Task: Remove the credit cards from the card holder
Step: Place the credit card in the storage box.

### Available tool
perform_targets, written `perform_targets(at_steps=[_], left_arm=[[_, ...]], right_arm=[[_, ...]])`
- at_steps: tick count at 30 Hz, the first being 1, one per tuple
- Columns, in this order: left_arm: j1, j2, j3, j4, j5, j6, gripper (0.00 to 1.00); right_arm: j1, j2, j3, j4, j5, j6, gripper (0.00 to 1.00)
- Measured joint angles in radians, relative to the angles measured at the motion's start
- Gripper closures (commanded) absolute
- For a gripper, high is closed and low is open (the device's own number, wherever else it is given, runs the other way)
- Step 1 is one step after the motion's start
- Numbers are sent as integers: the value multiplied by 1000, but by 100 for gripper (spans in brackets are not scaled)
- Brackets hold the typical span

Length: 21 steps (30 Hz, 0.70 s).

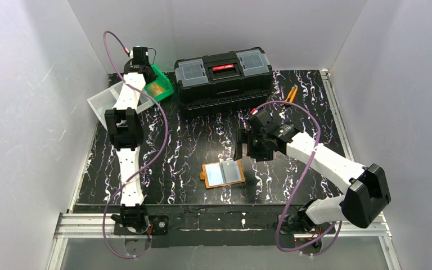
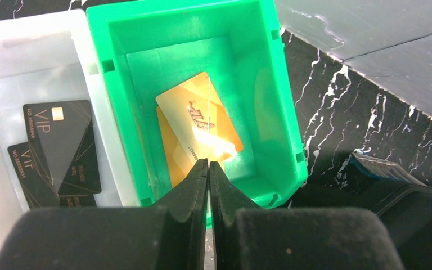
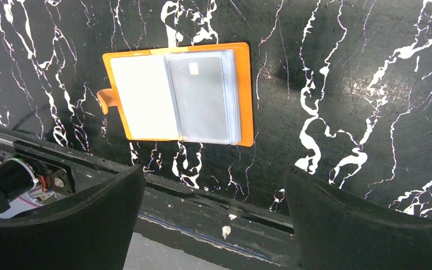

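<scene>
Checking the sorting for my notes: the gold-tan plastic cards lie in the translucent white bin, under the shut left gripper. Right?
Wrong bin. The gold-tan plastic cards lie in the green plastic bin, under the left gripper, shut on what looks like a thin card seen edge-on; the translucent white bin beside it holds black VIP cards. The left wrist view shows this.

- I am reading "VIP" in gold letters on the upper black card (image 2: 62,146) in the white bin (image 2: 34,50).
- The lower black card (image 2: 22,177) is showing me only "VI".
- The gold card (image 2: 199,115) in the green bin (image 2: 112,67) is carrying script I am failing to decipher.
</scene>
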Motion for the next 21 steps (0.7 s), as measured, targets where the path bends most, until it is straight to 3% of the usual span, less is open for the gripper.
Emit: perform_targets(at_steps=[3, 5, 6, 10, 14, 21], left_arm=[[0, 5, 7, 17, 0, 0, 99], [0, 5, 10, 24, 0, 0, 84], [0, 5, 13, 27, 0, 1, 71], [-1, 5, 18, 38, 3, 8, 49], [-1, 5, 22, 54, 15, 24, 41], [-1, -30, -1, 56, 53, 35, 35]], right_arm=[[0, 5, 2, 0, -2, 0, 0], [0, 11, 3, 0, -4, 0, 0], [0, 13, 3, 0, -5, 0, 0], [0, 19, 3, 0, -8, 0, 0], [-1, 19, 3, 0, -9, 0, 0], [-2, 19, 3, 1, -16, 3, 0]])
